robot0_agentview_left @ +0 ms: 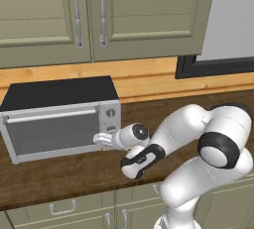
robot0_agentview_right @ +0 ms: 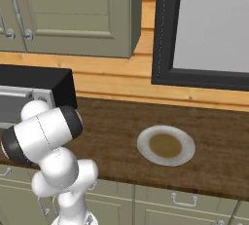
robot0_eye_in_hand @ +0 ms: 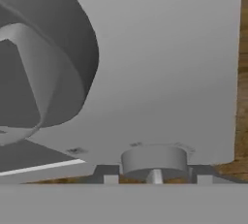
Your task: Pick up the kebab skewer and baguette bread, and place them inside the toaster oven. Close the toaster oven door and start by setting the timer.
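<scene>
We see our claw [robot0_agentview_left: 102,140] pressed up against the lower right front of the toaster oven [robot0_agentview_left: 59,116], at its column of knobs [robot0_agentview_left: 111,113]. In the hand view a round grey knob [robot0_eye_in_hand: 154,161] sits right between the two dark fingertips [robot0_eye_in_hand: 110,175], touching or nearly so; the claw is partly closed around it, though we cannot tell how firmly. The glass door [robot0_agentview_left: 52,131], left of the claw, is shut. Well to the claw's right, a plate [robot0_agentview_right: 166,145] rests on the wooden counter [robot0_agentview_right: 214,141]. We can read no brand or writing anywhere.
</scene>
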Controlling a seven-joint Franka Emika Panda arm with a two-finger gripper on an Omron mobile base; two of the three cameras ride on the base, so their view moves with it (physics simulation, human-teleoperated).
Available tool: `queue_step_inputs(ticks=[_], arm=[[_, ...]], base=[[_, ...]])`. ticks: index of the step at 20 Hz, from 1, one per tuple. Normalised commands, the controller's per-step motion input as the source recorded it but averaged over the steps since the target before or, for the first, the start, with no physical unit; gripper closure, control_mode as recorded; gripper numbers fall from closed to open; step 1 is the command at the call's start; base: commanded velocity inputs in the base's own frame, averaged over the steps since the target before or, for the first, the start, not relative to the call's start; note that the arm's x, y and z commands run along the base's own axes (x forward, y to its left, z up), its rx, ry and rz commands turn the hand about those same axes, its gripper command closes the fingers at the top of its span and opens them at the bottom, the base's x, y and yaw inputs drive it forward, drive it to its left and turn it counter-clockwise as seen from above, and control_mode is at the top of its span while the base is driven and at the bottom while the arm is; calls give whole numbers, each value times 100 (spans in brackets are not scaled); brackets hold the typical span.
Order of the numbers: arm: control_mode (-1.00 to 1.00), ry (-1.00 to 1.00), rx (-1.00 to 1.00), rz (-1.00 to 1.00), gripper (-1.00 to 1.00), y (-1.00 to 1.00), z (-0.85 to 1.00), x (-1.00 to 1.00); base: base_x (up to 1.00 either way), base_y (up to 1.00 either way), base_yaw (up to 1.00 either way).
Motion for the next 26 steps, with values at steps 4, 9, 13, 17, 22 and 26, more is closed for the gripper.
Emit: queue_step_inputs(ticks=[4, 9, 13, 17, 22, 26], arm=[[-100, -1, 28, 3, 100, -38, 0, 0], [-100, -9, 21, 2, 100, -24, 0, 0], [-100, -18, 13, 0, 100, -5, 0, 0], [-100, -26, 7, 0, 100, 0, 0, 0], [-100, -27, 9, 0, 100, -2, 0, 0], [-100, -20, 21, 0, 100, -21, -1, 0]], base=[[0, 0, 0], [0, 0, 0], [0, 0, 0], [0, 0, 0], [0, 0, 0], [0, 0, 0]])
